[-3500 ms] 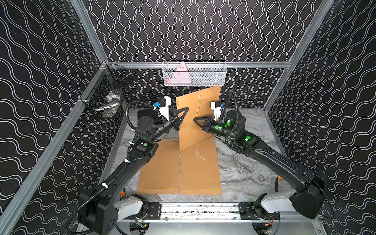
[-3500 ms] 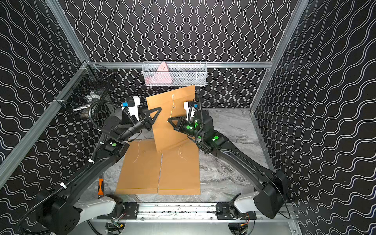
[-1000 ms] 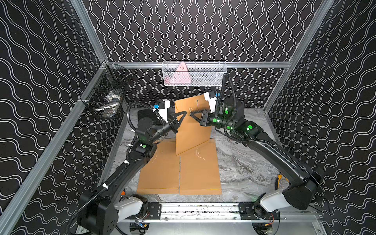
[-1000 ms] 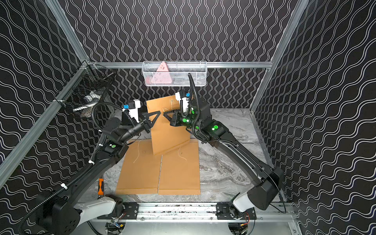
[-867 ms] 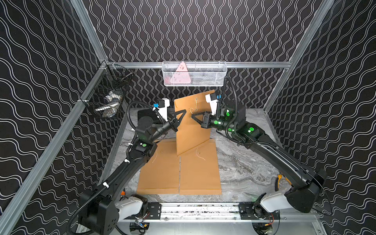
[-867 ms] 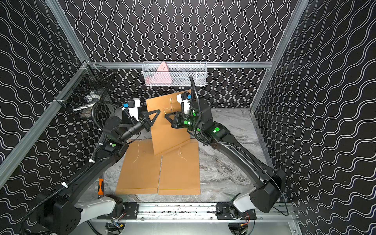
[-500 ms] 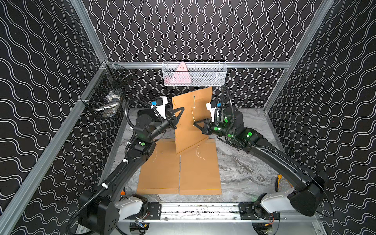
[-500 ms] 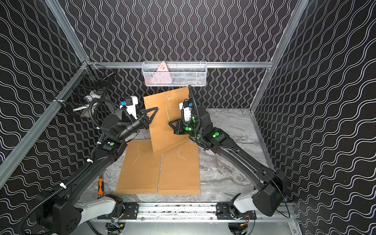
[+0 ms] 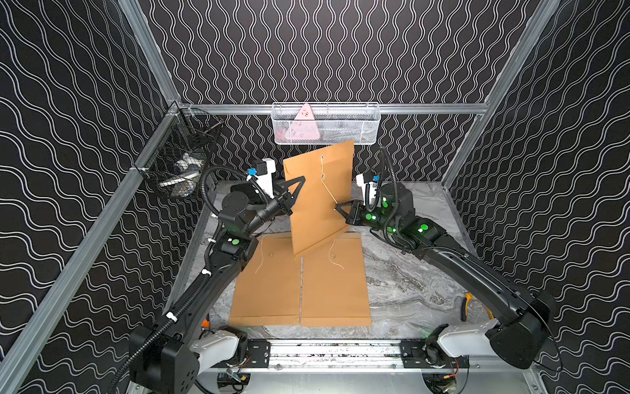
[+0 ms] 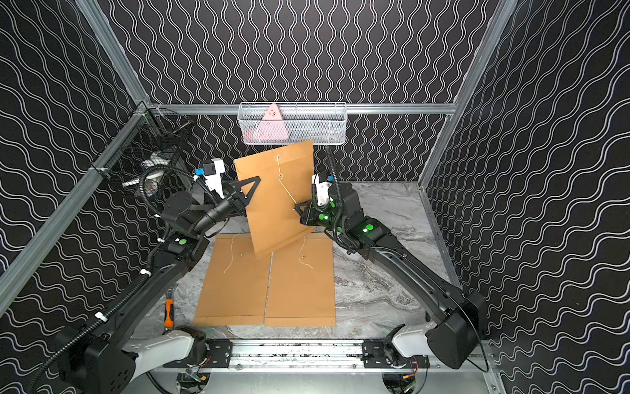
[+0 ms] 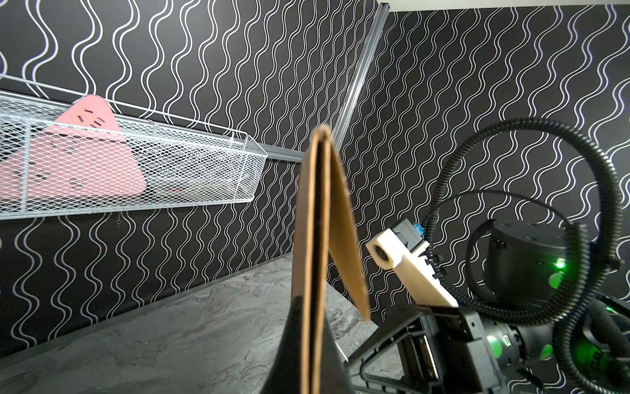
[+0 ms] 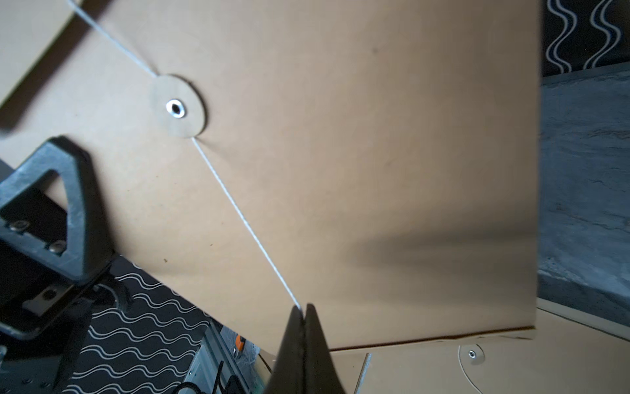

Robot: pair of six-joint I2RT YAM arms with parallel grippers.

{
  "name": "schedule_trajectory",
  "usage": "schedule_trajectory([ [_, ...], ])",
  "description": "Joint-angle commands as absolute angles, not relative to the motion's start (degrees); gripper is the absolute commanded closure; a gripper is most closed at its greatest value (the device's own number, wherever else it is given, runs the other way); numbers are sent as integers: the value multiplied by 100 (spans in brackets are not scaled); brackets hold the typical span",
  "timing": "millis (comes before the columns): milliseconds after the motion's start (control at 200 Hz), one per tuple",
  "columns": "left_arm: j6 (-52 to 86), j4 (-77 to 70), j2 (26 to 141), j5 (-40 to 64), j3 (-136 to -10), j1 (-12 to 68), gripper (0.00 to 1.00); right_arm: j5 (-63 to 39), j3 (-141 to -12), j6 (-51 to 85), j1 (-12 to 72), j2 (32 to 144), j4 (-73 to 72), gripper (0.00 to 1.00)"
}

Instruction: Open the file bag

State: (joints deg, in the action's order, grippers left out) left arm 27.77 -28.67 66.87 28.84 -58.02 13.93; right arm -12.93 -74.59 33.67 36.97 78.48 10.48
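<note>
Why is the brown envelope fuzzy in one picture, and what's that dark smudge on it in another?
Left wrist view: the file bag sits edge-on right by the lens, so its top tip blurs. Right wrist view: the smudge is a soft shadow across the bag; the string looks crisp. Both top views: sharp, evenly lit.

Grey marble-look table: two brown file bags are laid flat on it, side by side w/ long edges nearly touching, toward the front: left flat bag, right flat bag. A loose string is seen on ea. An orange-handled tool is laid at the left edge, an orange-black tool at the right.
</note>
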Motion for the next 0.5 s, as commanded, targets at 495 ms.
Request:
schedule_trajectory([
  [495, 2874, -2874, 6539, 3275, -5596, 1345, 100, -1719, -8340, 2842, 2819, 7878, 1476, 100],
])
